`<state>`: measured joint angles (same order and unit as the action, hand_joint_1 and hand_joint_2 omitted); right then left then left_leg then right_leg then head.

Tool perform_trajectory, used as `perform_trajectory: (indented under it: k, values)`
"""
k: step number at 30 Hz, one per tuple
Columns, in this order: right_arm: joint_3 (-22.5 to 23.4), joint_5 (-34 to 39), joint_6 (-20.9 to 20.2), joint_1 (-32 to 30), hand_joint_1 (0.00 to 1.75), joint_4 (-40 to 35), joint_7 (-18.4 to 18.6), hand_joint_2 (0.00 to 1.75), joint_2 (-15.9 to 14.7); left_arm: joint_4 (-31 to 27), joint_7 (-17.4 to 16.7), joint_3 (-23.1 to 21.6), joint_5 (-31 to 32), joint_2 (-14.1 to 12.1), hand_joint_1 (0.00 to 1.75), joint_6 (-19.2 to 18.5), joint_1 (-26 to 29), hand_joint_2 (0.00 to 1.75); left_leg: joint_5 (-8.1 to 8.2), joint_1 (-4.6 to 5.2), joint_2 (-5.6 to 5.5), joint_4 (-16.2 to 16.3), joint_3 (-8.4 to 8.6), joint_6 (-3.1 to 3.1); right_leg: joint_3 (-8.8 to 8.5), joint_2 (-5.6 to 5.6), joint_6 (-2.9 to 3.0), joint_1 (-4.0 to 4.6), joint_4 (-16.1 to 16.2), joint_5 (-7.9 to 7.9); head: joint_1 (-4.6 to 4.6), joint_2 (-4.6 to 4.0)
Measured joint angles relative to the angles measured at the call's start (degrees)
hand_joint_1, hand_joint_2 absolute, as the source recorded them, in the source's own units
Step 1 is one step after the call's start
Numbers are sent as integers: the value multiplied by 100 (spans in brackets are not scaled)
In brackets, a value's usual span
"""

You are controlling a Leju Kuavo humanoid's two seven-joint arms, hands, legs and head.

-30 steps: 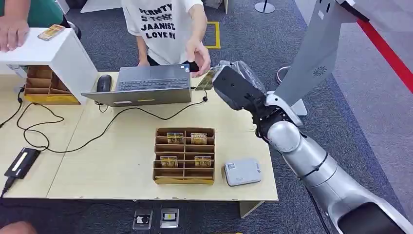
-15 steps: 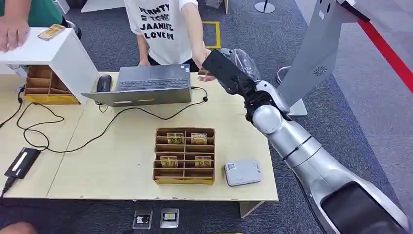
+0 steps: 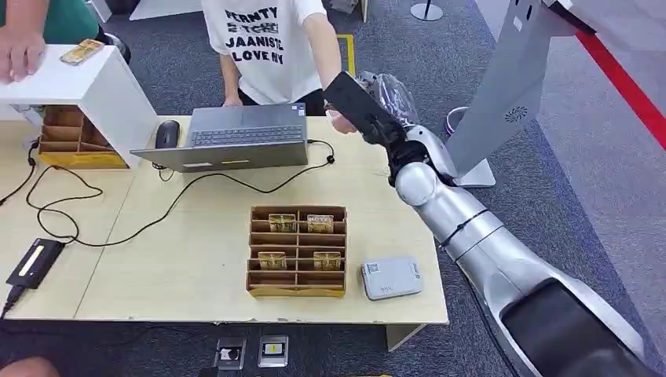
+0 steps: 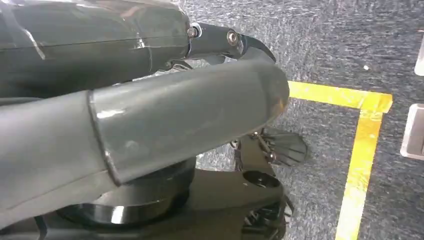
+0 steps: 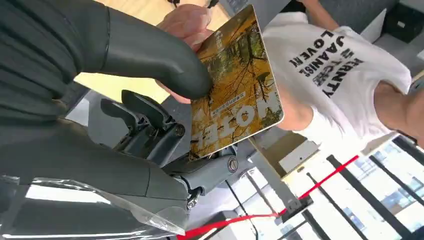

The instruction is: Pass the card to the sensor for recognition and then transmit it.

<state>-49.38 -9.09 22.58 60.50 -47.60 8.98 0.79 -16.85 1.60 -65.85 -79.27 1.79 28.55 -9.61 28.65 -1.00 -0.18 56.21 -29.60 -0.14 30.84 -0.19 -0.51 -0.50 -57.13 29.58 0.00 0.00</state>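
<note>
My right hand [image 5: 150, 85] pinches the card [image 5: 235, 85] at upper centre past the table [image 3: 377, 204] edge, person's hand [image 5: 187, 22] touching it; left hand [image 4: 150, 115] grip unclear.

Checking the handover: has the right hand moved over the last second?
Yes. The right hand has gone away from the robot, past the table's far edge toward the person's hand.

On the table [image 3: 196, 267], the sensor [image 3: 390, 277] is lying at the tray's [image 3: 298, 250] three o'clock, the laptop [image 3: 236, 136] sitting at its eleven.
</note>
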Motion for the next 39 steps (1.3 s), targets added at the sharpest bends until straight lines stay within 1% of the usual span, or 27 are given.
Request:
perform_trajectory:
  k: [5,6,7,8,9,14,17,25,31,33,36,37,39]
  values:
    - [-66,-70,65,91,173,271,9,175,109,0,0,0,13,-2,0,-9,-36,0,0,0,0,0,1,0,1,0,0,0,0,0,2,0]
    - [-74,-87,68,103,162,321,13,175,125,0,0,0,17,-4,0,-9,-42,0,0,0,0,0,1,0,1,0,0,0,0,0,-2,0]
    - [-81,-98,68,110,51,363,26,175,135,0,0,0,24,-7,0,-11,-50,0,0,0,0,0,1,0,1,0,0,0,0,0,2,0]
    - [-87,-100,68,117,3,399,41,175,146,0,0,0,30,-7,0,-13,-56,0,0,0,0,0,0,0,1,0,0,0,0,0,0,0]
    - [-98,-100,68,123,0,430,46,175,153,0,0,0,37,-9,0,-13,-63,0,0,0,0,0,1,0,1,0,0,0,0,0,0,0]
    - [-114,-103,61,128,0,461,64,175,159,2,0,0,52,-9,0,-20,-72,0,0,0,0,0,1,0,1,1,0,0,0,0,2,0]
    - [-206,-138,-2,156,0,568,166,175,162,7,-52,2,61,-9,0,-28,-97,0,0,0,0,0,1,0,1,1,0,0,0,0,0,0]
    - [-280,-131,-57,157,0,607,243,175,162,9,-57,2,72,-9,0,-28,-97,0,0,0,0,0,2,0,1,1,0,0,0,0,0,0]
    - [-330,105,-79,156,0,607,236,175,162,11,-55,2,79,-9,0,-28,-96,0,0,0,1,0,2,0,1,2,0,0,0,0,2,0]
    - [-330,320,-123,156,0,607,177,175,162,11,-55,2,79,-9,0,-28,-96,0,0,0,0,1,2,0,1,2,0,0,0,0,0,0]
    - [-286,816,-214,147,0,594,-15,175,162,11,-48,4,76,-11,0,-28,-90,0,0,0,1,1,3,0,1,2,0,0,0,0,0,0]
    - [-256,929,-232,140,0,581,-61,0,162,11,-44,7,76,-11,0,-28,-87,0,0,0,1,1,2,0,1,2,0,0,0,0,0,0]
    - [-219,1121,-254,129,0,529,-140,0,155,13,-35,9,76,-11,0,-28,-80,0,0,0,2,1,3,-1,1,3,0,0,0,0,2,0]
